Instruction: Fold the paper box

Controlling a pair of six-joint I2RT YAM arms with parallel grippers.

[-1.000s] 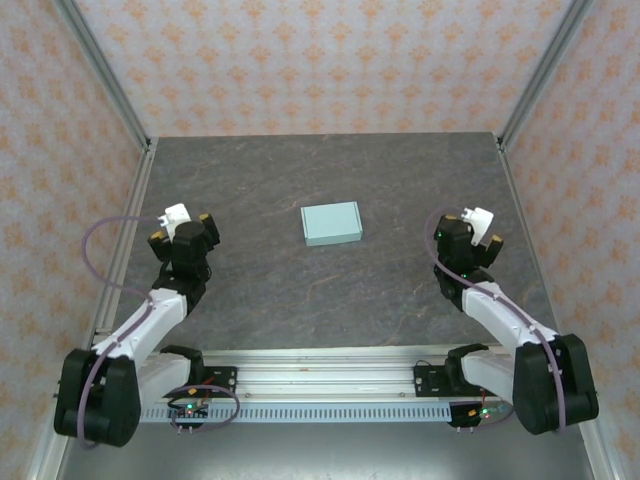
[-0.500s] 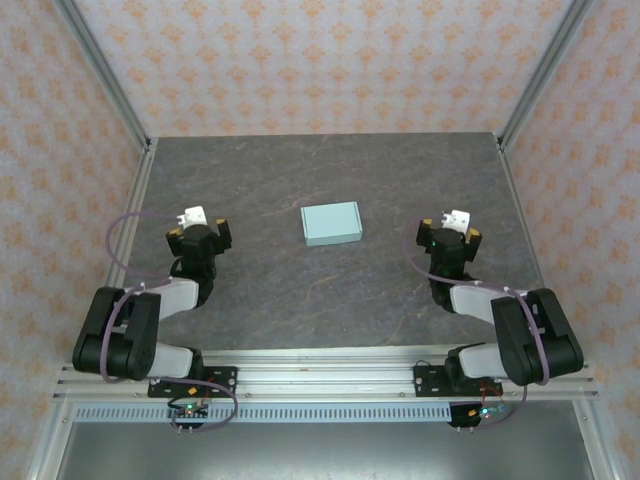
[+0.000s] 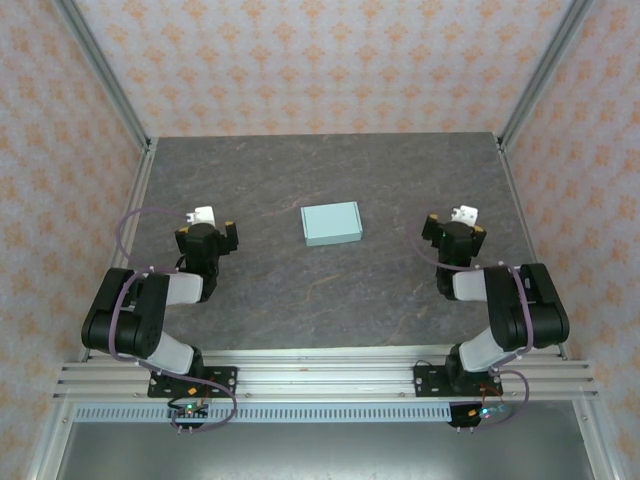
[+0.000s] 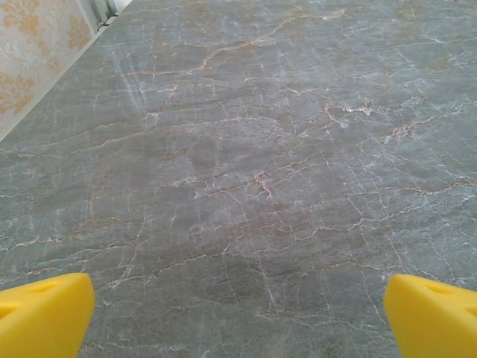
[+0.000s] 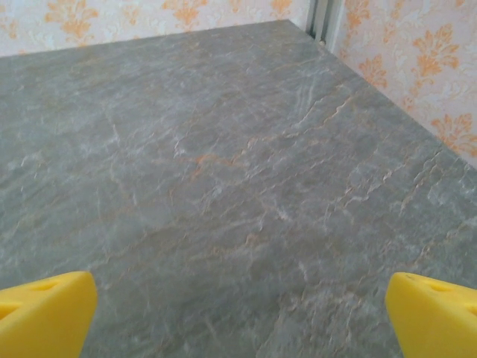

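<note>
Paper box (image 3: 331, 224) sits mid-table (image 3: 300, 310), long axis running left to right, between both arms and about equally near each. Left fingers (image 4: 41, 313) and right fingers (image 5: 45, 309) spread wide, empty.

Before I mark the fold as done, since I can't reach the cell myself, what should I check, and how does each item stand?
1. Paper box reads as a closed shallow rectangle from above: ok.
2. Its tabs fully tucked: cannot tell.
3. Box rests on the table, apart from both arms: ok.
4. Left jaws wide open, nothing between the left fingertips: ok.
5. Right jaws wide open, nothing between the right fingertips: ok.
</note>
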